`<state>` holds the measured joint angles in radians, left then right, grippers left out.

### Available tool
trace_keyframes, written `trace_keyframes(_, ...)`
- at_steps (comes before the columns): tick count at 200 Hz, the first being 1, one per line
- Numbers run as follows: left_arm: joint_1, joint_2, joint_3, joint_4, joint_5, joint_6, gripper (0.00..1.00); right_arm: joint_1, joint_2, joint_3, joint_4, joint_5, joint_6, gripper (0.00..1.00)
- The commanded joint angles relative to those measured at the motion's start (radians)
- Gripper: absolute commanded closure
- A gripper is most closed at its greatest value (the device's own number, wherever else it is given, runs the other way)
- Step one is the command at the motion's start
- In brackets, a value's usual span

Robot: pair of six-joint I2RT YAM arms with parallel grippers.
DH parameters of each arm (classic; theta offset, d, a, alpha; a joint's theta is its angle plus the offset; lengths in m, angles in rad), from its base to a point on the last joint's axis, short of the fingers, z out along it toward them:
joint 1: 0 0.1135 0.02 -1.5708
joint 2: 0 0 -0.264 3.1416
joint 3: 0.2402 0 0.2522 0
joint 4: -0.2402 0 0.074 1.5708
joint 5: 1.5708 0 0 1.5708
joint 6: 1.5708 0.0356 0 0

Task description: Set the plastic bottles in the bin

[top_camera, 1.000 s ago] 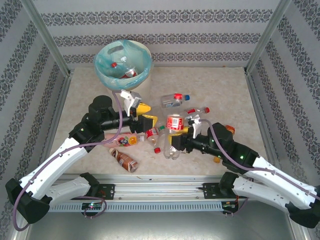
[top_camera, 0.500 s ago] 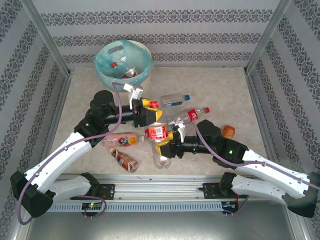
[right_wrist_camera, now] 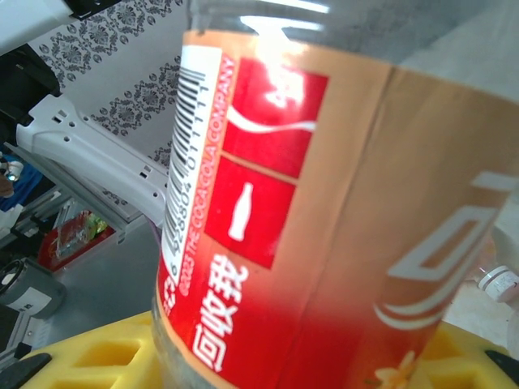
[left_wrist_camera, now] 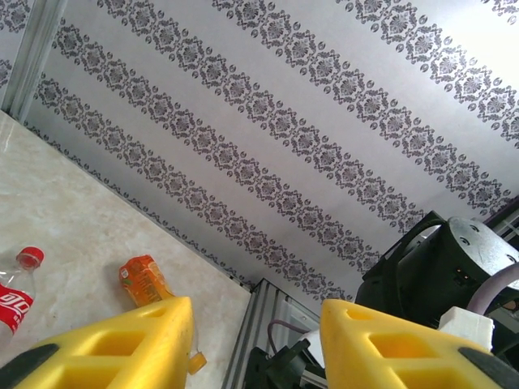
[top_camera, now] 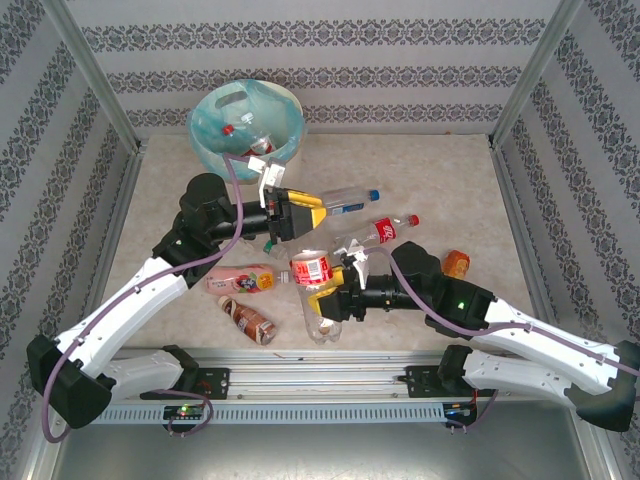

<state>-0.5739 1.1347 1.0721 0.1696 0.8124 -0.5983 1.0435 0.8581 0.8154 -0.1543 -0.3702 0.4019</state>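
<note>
My right gripper (top_camera: 324, 300) is shut on a clear plastic bottle with a red label (top_camera: 312, 268), held well above the table near the front; the right wrist view has that label (right_wrist_camera: 308, 203) up close above the yellow fingers (right_wrist_camera: 97, 352). My left gripper (top_camera: 312, 214) hovers open and points right, with nothing between its fingers (left_wrist_camera: 113, 344). Its tips are high above a blue-capped bottle (top_camera: 350, 198). The cream bin (top_camera: 292, 112) with a turquoise liner stands at the back left, with bottles inside it (top_camera: 252, 142).
A red-capped cola bottle (top_camera: 385, 230) and an orange bottle (top_camera: 455, 262) lie right of centre; both show in the left wrist view, cola (left_wrist_camera: 15, 288) and orange (left_wrist_camera: 146, 279). A pink-labelled bottle (top_camera: 240, 280) and a brown one (top_camera: 250, 318) lie under the left arm.
My right gripper has carried the red-labelled bottle left and toward the near edge. My left gripper has swung right toward the blue-capped bottle and its jaws have narrowed.
</note>
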Motion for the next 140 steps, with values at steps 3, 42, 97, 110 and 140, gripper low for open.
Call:
trace_keyframes(3, 0.025, -0.033, 0.021, 0.019, 0.008, -0.003, 0.69, 0.01, -0.017, 0.02, 0.033, 0.002, -0.029, 0.62)
trace_keyframes(42, 0.045, -0.066, 0.019, 0.005, -0.018, 0.006, 1.0, 0.012, -0.005, 0.027, 0.021, 0.039, -0.026, 0.44)
trace_keyframes(97, 0.068, -0.085, 0.234, -0.247, -0.287, 0.239, 1.0, 0.025, -0.071, 0.024, -0.041, 0.357, -0.032, 0.02)
trace_keyframes(110, 0.067, -0.073, 0.324, -0.316, -0.434, 0.324, 1.0, 0.027, -0.096, 0.021, -0.093, 0.467, -0.025, 0.02)
trace_keyframes(140, 0.075, -0.03, 0.464, -0.292, -0.779, 0.479, 1.0, 0.026, -0.185, -0.027, -0.144, 0.673, 0.029, 0.02)
